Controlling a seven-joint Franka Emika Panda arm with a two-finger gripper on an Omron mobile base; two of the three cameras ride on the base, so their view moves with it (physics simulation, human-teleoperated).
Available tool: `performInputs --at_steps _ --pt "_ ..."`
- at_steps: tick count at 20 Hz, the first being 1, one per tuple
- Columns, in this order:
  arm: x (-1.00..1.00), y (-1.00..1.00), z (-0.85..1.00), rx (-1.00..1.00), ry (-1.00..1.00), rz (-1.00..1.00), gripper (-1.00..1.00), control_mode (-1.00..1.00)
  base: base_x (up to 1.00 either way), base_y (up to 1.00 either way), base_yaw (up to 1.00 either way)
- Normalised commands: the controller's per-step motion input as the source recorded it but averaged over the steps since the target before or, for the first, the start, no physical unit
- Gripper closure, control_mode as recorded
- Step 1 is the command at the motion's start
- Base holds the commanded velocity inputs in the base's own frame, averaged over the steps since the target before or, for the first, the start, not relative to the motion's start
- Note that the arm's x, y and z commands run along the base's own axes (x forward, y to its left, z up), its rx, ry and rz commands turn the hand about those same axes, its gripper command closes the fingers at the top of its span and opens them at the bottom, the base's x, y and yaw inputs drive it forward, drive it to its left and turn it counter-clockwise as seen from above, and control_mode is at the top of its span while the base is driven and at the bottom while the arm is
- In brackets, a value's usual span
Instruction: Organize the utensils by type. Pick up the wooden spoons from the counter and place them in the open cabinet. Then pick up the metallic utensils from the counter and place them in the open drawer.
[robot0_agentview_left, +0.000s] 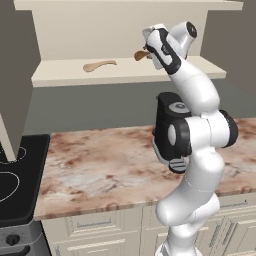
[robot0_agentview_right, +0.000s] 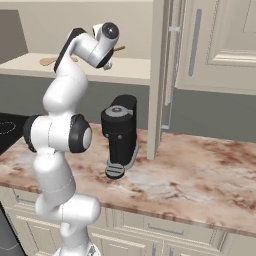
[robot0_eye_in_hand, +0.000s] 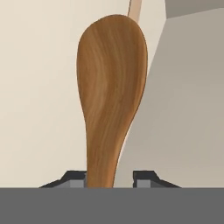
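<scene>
My gripper (robot0_agentview_left: 149, 54) is raised to the open cabinet's lower shelf (robot0_agentview_left: 125, 75) and is open around the handle of the darker orange-brown wooden spoon (robot0_agentview_left: 141, 55). The hand view has that spoon (robot0_eye_in_hand: 111, 87) standing up between my fingertips (robot0_eye_in_hand: 109, 179), its bowl over the pale shelf. One end of the spoon (robot0_agentview_right: 119, 49) pokes out beside the hand in the right base view. The paler tan wooden spoon (robot0_agentview_left: 99, 65) (robot0_agentview_right: 47, 61) lies flat on the same shelf, further left. The metallic utensils and the open drawer are out of view.
A black coffee machine (robot0_agentview_left: 167, 130) (robot0_agentview_right: 120, 135) stands on the marbled worktop (robot0_agentview_left: 100, 165) below the shelf. The open cabinet door (robot0_agentview_right: 160, 75) juts out edge-on to the right of the arm. A black stove (robot0_agentview_left: 15, 175) borders the worktop on the left.
</scene>
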Motion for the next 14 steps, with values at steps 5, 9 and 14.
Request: performInputs --at_steps 5,9,14 --pt "0.15 0.07 -0.35 0.0 -0.02 0.01 1.0 -1.0 0.0 0.0 0.0" --pt "0.17 0.11 -0.38 0.0 -0.04 0.0 -1.0 -1.0 0.0 0.0 0.0" --pt "0.17 0.07 -0.41 0.0 -0.04 0.0 -1.0 -1.0 0.0 0.0 0.0"
